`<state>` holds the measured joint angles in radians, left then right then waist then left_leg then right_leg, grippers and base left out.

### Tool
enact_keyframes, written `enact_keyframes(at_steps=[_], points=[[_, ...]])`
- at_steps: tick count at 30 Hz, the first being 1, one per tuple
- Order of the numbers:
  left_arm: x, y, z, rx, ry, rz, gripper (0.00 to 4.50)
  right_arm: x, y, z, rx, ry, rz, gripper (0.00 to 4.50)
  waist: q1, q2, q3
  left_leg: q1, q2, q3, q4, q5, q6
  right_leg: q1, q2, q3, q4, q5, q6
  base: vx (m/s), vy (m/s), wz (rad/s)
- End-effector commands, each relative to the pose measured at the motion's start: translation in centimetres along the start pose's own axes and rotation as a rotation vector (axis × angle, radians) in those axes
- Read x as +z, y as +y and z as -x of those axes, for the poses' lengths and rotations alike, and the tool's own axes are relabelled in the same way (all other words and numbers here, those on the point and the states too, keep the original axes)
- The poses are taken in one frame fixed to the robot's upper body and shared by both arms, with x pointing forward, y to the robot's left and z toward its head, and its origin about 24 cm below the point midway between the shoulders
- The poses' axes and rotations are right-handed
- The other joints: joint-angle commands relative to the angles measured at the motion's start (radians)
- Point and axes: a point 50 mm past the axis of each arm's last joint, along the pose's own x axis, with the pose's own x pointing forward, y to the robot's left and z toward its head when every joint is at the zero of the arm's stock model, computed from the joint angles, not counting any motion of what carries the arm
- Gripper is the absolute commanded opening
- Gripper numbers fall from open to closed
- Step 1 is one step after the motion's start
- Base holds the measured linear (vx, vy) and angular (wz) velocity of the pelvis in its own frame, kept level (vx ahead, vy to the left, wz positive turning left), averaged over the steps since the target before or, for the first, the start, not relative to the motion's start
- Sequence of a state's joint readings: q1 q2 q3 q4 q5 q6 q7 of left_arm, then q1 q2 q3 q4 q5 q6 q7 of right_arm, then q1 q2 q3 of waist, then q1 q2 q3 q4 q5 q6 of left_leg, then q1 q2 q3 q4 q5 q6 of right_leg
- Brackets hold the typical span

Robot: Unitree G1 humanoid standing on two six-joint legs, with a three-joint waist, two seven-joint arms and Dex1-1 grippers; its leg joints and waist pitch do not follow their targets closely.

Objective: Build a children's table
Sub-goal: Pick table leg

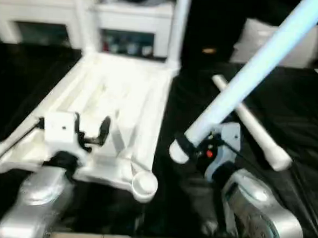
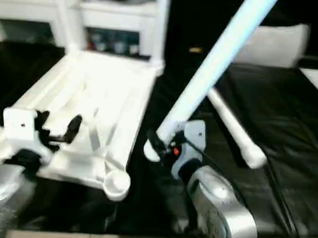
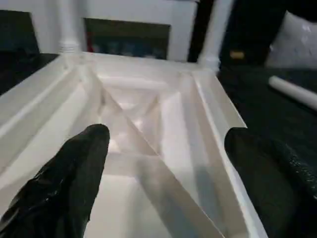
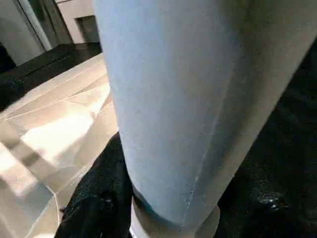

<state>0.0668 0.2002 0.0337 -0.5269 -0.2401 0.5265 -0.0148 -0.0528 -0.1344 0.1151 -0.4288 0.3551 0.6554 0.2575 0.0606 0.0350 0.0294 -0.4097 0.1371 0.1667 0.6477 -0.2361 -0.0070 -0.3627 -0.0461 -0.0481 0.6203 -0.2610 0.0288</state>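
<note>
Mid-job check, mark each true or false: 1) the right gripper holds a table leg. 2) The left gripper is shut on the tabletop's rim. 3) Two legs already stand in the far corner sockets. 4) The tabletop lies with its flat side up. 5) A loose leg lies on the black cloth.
1) True: the right gripper grips a leg near its end.
2) False: the left gripper is open above the tabletop, holding nothing.
3) True: two upright legs stand at the far corners.
4) False: its ribbed underside faces up.
5) True: a loose leg lies on the black cloth.
</note>
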Motion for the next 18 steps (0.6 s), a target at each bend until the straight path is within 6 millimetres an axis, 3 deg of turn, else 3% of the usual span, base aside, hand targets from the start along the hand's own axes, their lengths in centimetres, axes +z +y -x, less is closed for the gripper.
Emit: enact_keyframes(at_steps=[1,2,3,4,5,6,7,10,12,14,15,18], points=[[0.1,-0.6,0.1,-0.026,0.006,-0.024,4.29,0.1,-0.1,0.2,0.011,0.005,-0.013,1.91,-0.003,-0.007,-0.059,0.040,0.038,-0.043,-0.067,0.229,-0.135,0.025,-0.104,0.063,-0.034,0.360,-0.050,-0.108,-0.064,-0.02],[0.0,-0.7,0.1,-0.036,0.013,-0.038,4.29,0.0,-0.2,0.2,0.014,0.011,-0.013,1.91,0.025,-0.019,-0.042,0.021,0.044,-0.045,-0.073,0.038,-0.066,0.032,-0.148,0.083,-0.063,0.362,-0.039,-0.130,-0.081,0.00],[0.0,-0.7,0.2,-0.045,0.017,-0.048,4.29,0.0,-0.3,0.3,0.011,0.011,-0.012,1.91,0.017,-0.021,-0.023,0.033,0.050,-0.047,-0.092,-0.097,-0.033,0.026,-0.135,0.070,-0.085,0.079,-0.061,-0.130,-0.081,0.00],[0.0,-0.7,0.3,-0.051,0.021,-0.054,4.29,-0.1,-0.5,0.4,0.001,0.008,-0.011,1.91,0.017,-0.014,-0.018,0.034,0.056,-0.049,-0.102,-0.146,-0.033,0.027,-0.132,0.064,-0.093,-0.095,-0.078,-0.122,-0.067,0.04],[-0.1,-0.6,0.4,-0.051,0.025,-0.053,4.29,-0.1,-0.8,0.4,-0.021,-0.004,-0.012,1.91,0.014,-0.010,-0.009,0.048,0.072,-0.049,-0.111,-0.243,-0.037,0.008,-0.121,0.066,-0.111,-0.361,-0.095,-0.118,-0.044,0.02],[0.0,-0.5,0.4,-0.049,0.026,-0.051,4.29,-0.1,-0.9,0.4,-0.026,-0.008,-0.011,1.91,0.011,-0.007,-0.003,0.054,0.075,-0.052,-0.114,-0.283,-0.044,0.002,-0.119,0.065,-0.116,-0.456,-0.097,-0.118,-0.044,0.02],[0.0,-0.4,0.4,-0.061,0.026,-0.049,4.29,0.0,-1.1,0.4,-0.028,-0.027,-0.015,1.91,-0.001,0.000,0.011,0.063,0.079,-0.065,-0.122,-0.400,-0.078,-0.007,-0.117,0.058,-0.131,-0.615,-0.078,-0.112,-0.014,-0.03],[-0.2,-0.1,0.4,-0.076,0.030,-0.074,4.29,0.2,-1.3,0.4,-0.034,-0.039,-0.006,1.91,-0.011,0.005,0.008,0.057,0.086,-0.074,-0.137,-0.438,-0.099,-0.002,-0.108,0.055,-0.119,-0.525,-0.072,-0.082,0.019,-0.08],[-0.3,-0.2,0.3,-0.160,0.042,-0.086,4.29,0.3,-1.5,0.5,-0.033,-0.042,-0.001,1.91,-0.012,0.012,0.008,0.052,0.088,-0.070,-0.143,-0.399,-0.098,-0.002,-0.106,0.061,-0.106,-0.393,-0.101,-0.054,0.032,-0.05],[-0.3,-0.2,0.3,-0.294,0.060,-0.146,4.29,0.4,-1.5,0.5,-0.012,-0.036,-0.002,1.91,-0.011,-0.001,0.007,0.051,0.085,-0.064,-0.144,-0.379,-0.090,-0.002,-0.107,0.064,-0.103,-0.370,-0.111,0.000,0.000,0.00],[-0.3,-0.1,0.2,-0.350,0.064,-0.192,4.29,0.4,-1.5,0.6,-0.001,-0.037,0.001,1.91,-0.008,0.007,0.007,0.055,0.085,-0.064,-0.143,-0.378,-0.092,-0.007,-0.109,0.066,-0.102,-0.370,-0.114,0.000,0.000,0.00],[-0.4,0.6,0.1,-0.472,0.105,-0.249,4.29,0.4,-1.6,0.7,0.038,-0.032,0.017,1.90,-0.010,0.004,0.003,0.055,0.089,-0.061,-0.149,-0.355,-0.102,-0.003,-0.106,0.066,-0.090,-0.274,-0.132,0.000,0.000,0.00]])
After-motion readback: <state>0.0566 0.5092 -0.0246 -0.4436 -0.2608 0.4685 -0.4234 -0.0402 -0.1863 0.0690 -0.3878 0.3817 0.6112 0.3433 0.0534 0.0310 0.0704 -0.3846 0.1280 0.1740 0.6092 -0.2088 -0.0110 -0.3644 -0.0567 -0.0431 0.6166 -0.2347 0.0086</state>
